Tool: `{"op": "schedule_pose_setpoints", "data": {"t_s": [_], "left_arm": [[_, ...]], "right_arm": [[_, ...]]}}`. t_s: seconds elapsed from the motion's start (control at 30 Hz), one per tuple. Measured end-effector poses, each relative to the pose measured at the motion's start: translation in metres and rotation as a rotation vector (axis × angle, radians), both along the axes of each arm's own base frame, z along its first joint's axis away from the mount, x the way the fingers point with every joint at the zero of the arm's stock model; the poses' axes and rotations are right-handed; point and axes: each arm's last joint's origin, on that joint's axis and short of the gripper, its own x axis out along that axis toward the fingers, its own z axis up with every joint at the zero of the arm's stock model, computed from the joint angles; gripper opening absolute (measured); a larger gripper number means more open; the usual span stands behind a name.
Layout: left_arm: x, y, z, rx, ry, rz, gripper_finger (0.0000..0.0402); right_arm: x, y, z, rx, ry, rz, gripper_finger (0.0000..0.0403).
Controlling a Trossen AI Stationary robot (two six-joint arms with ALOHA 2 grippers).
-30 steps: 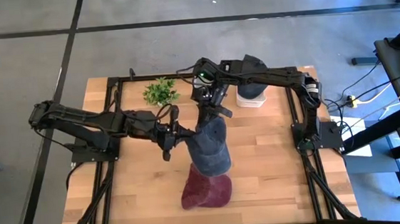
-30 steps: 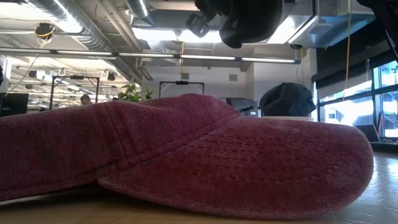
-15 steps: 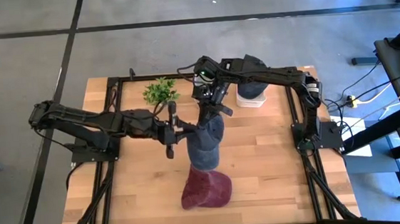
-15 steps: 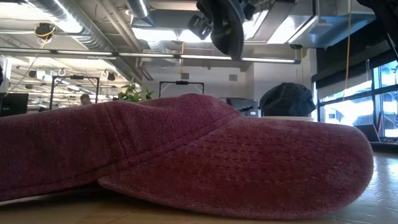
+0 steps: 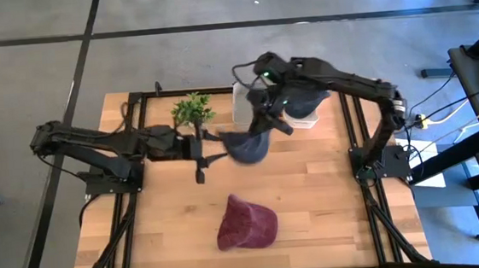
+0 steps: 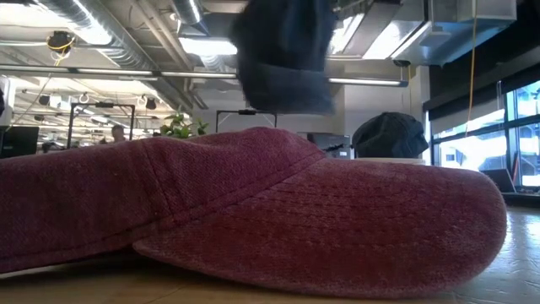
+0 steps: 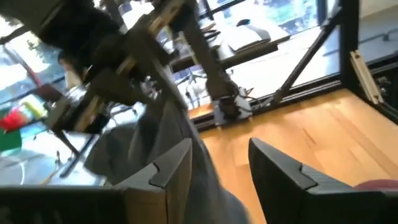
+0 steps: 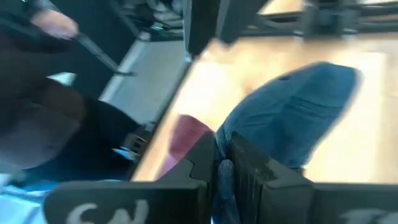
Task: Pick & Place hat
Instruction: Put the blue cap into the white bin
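Observation:
A blue hat [image 5: 245,144] hangs in the air over the table's middle, and my right gripper [image 5: 266,122] is shut on it. In the low view the blue hat [image 6: 283,55] shows high above a red hat [image 6: 253,211]. The red hat [image 5: 246,222] lies flat on the table near its front edge. My left gripper [image 5: 199,157] stands open just left of the blue hat. In the left wrist view the hat's cloth [image 7: 158,140] shows beside one finger [image 7: 168,171]. My right gripper pinches an edge of the blue hat [image 8: 245,140] between its two shut fingers, slanting down from the far right. The hat hangs below the fingers, clear of the table. My left gripper stands open beside the hat's cloth; whether a finger touches it I cannot tell.
A dark hat [image 5: 301,102] sits on a white stand [image 5: 300,121] at the far side, and it also shows in the low view [image 6: 388,135]. A small green plant [image 5: 191,110] stands at the far left. Bare wood [image 5: 330,195] lies right of the red hat.
My right gripper has risen and swung toward the table's far right, taking the blue hat from over the red hat to the table's middle. The hat has swung out sideways. My left gripper, which was at the hat's side, is still beside it, with its fingers now partly open.

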Motion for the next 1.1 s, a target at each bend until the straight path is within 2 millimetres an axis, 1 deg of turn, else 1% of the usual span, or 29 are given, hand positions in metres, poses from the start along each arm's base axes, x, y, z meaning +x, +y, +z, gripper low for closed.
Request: {"op": "schedule_pose_setpoints", "data": {"t_s": [0.17,0.27,0.43,0.6,0.77,0.9,1.0,1.1], "left_arm": [[-0.023,0.012,0.017,-0.124,-0.071,0.051,0.0155],[-0.029,0.019,0.021,-0.224,-0.099,0.096,0.0155],[-0.029,0.029,0.017,-0.377,-0.099,0.186,0.0155],[-0.022,0.033,0.009,-0.451,-0.098,0.327,0.0155],[-0.015,0.037,-0.001,-0.534,-0.119,0.496,0.0155],[-0.006,0.037,-0.008,-0.607,-0.118,0.526,0.0153],[0.001,0.037,-0.015,-0.606,-0.092,0.536,0.0153],[0.009,0.036,-0.024,-0.606,-0.062,0.549,0.0155]], "right_arm": [[-0.035,0.003,0.026,-0.154,0.021,-0.142,0.0038],[-0.054,0.004,0.039,-0.225,0.022,-0.224,0.0038],[-0.082,-0.002,0.059,-0.291,0.027,-0.465,0.0038],[-0.103,-0.014,0.069,-0.395,0.049,-0.716,0.0039],[-0.112,-0.031,0.07,-0.431,0.093,-0.913,0.0038],[-0.114,-0.045,0.067,-0.41,0.129,-1.026,0.0038],[-0.114,-0.054,0.063,-0.383,0.151,-1.073,0.0038],[-0.113,-0.061,0.059,-0.393,0.182,-1.152,0.0038]]}}
